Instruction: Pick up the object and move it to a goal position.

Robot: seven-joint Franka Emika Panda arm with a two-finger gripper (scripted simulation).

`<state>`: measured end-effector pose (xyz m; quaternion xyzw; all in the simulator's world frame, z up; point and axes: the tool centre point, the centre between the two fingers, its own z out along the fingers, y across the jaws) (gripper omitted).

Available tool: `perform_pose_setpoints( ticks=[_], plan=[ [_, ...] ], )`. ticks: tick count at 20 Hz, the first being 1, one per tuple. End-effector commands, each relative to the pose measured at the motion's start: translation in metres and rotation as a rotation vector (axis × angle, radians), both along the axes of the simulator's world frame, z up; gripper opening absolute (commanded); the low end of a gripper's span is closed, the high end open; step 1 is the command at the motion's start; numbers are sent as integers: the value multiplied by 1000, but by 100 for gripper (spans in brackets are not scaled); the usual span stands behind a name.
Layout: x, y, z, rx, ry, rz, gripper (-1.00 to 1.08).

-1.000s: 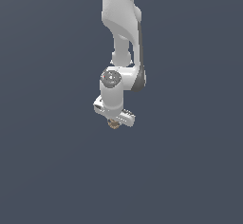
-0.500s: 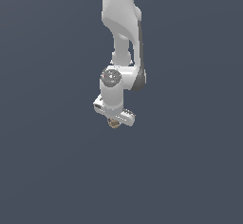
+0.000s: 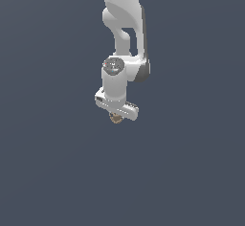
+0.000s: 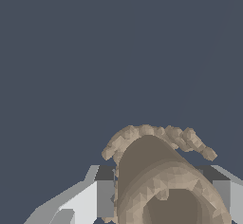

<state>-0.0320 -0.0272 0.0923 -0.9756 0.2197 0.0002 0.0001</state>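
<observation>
Between fingers (image 4: 105,197): tan obj (image 4: 161,185), clamped.

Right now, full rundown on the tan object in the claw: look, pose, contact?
The tan object is a small, lumpy tan-brown shell-like piece with a knobbly rim and a smooth darker hollow; it looks like rough clay or stone. It sits between the two fingers of the white claw, one on each side, seemingly touching. In the exterior view only a little of it peeks out beneath the claw, with plain dark background all around it.
</observation>
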Motion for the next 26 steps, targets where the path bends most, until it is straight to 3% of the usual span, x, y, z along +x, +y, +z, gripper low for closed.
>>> perform_pose_setpoints(
  ticks=[1, 16, 26],
  plan=[
    [-5, 3, 18, 0, -1, 0, -100],
    [-40, 28, 152, -1, -1, 0, -100],
    [-48, 35, 191, -1, 0, 0, -100]
  ],
)
